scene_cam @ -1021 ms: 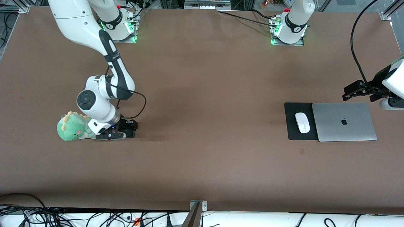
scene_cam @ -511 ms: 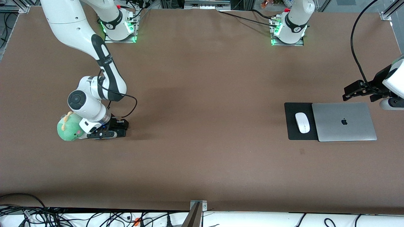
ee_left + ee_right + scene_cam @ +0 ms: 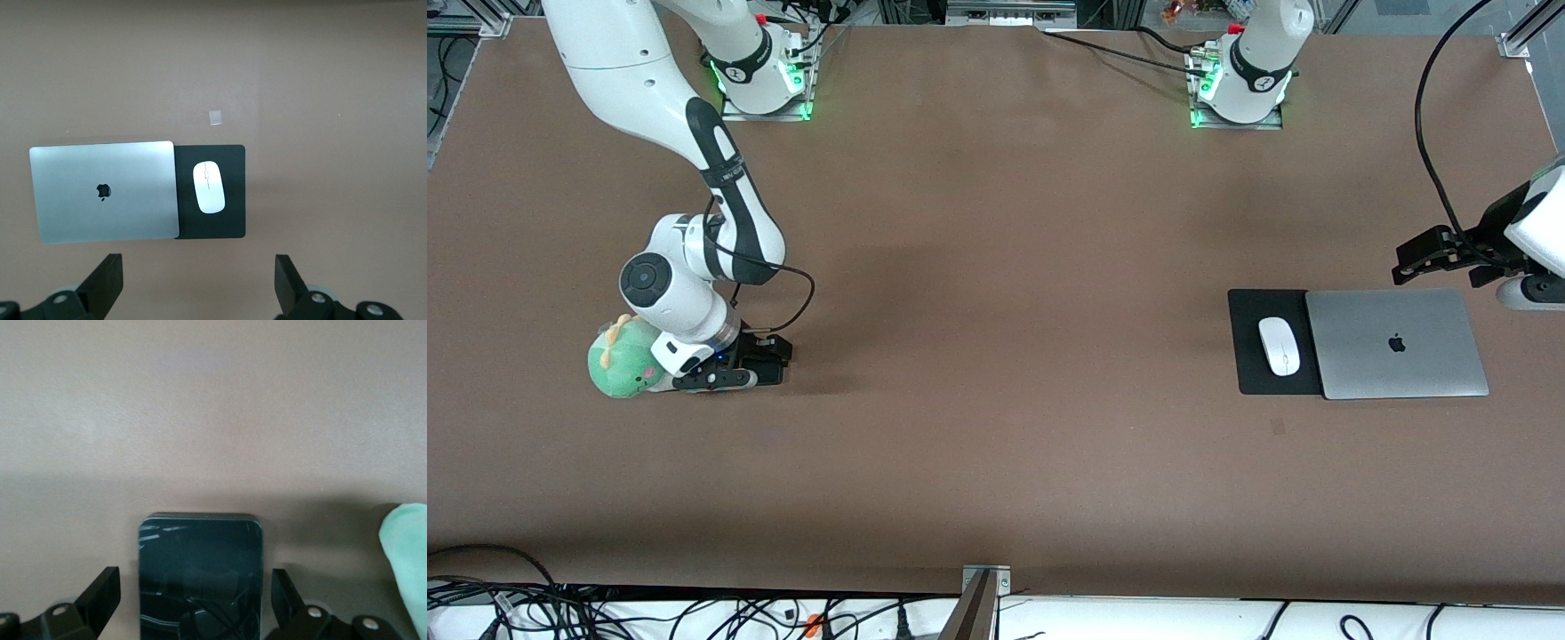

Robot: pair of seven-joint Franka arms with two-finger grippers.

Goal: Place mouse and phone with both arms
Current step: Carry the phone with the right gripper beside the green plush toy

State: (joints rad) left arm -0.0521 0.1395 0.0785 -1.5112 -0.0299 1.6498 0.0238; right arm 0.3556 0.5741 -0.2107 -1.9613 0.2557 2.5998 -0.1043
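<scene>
White, the mouse lies on a black mouse pad beside a closed silver laptop, at the left arm's end of the table. High over them hangs the left gripper, jaws spread. The black phone lies flat between the right gripper's spread fingers, not pinched, low beside a green plush toy.

A brown table carries a black mouse pad and a closed silver laptop toward the left arm's end. Toward the right arm's end lie a green plush toy and, beside it, the phone, flat on the tabletop.
</scene>
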